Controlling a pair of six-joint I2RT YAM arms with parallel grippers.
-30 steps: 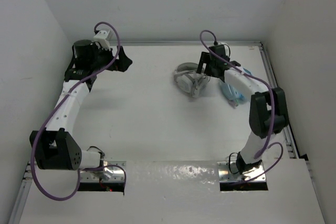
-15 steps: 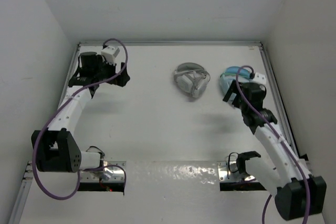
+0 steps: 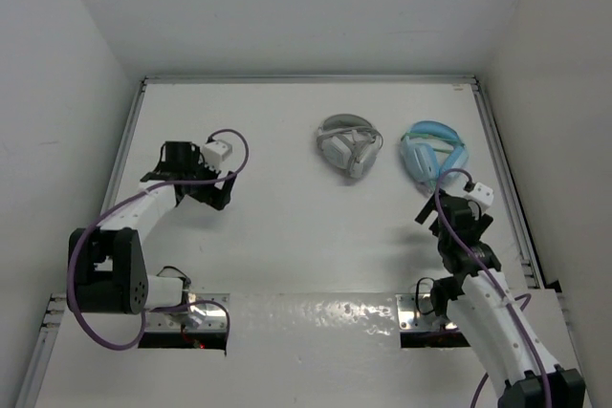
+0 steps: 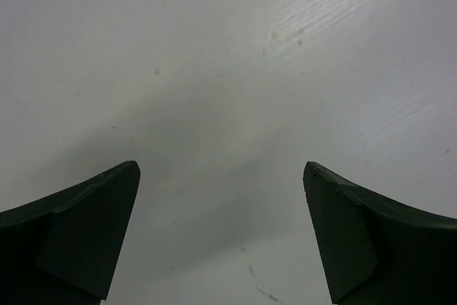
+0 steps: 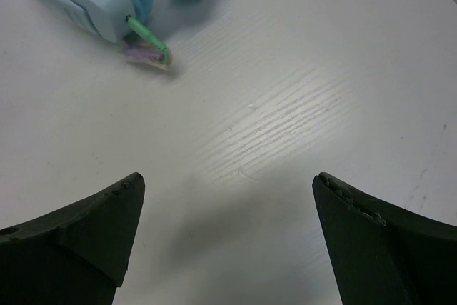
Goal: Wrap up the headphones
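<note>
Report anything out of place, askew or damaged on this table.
Nothing looks spilled or broken. The headphones and the light blue headphones lie side by side. One oddity: a short green and pinkish stub sticks out of the blue pair; unclear what it is.

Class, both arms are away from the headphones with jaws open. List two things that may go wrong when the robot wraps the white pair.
1. The light blue headphones lie right beside the white headphones and nearer the right jaws, whose camera shows only the blue pair, so they may grab the wrong pair.
2. The camera at the left jaws shows only bare table, so their approach may be off.
</note>
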